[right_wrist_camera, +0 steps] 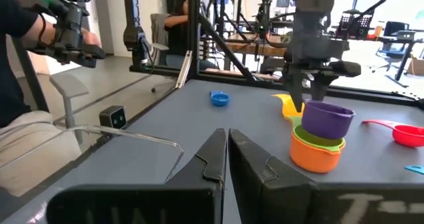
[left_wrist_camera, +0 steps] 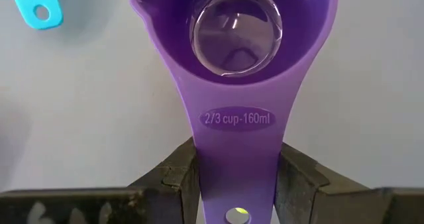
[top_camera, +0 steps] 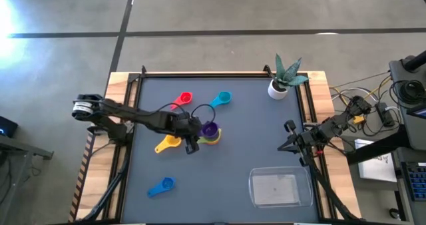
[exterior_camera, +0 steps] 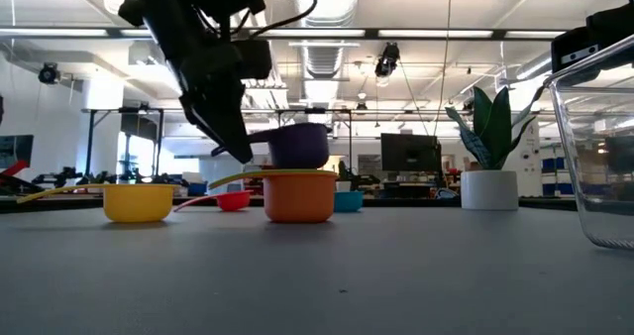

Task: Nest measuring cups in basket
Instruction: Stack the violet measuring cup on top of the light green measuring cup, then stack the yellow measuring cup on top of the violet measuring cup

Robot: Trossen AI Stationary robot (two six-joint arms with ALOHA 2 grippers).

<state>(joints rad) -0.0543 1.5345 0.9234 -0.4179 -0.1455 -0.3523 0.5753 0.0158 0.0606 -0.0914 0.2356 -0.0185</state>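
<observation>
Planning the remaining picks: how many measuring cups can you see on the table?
7. Purple held by the left gripper over green nested in orange; yellow beside them; red and light blue farther back; blue near the front.

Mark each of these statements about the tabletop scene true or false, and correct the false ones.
1. The left end effector grips the purple cup by its handle. True.
2. The purple cup sits over a stack of a green cup and an orange cup. True.
3. The stack stands inside the clear basket. False: it stands on the table mat, and no cup lies in the basket.
4. The right end effector holds the yellow cup. False: it is shut on nothing, waiting near the table's right edge.
5. The blue cup lies apart from the others. True.
6. The potted plant stands beside the blue cup. False: it stands at the far right corner.
</observation>
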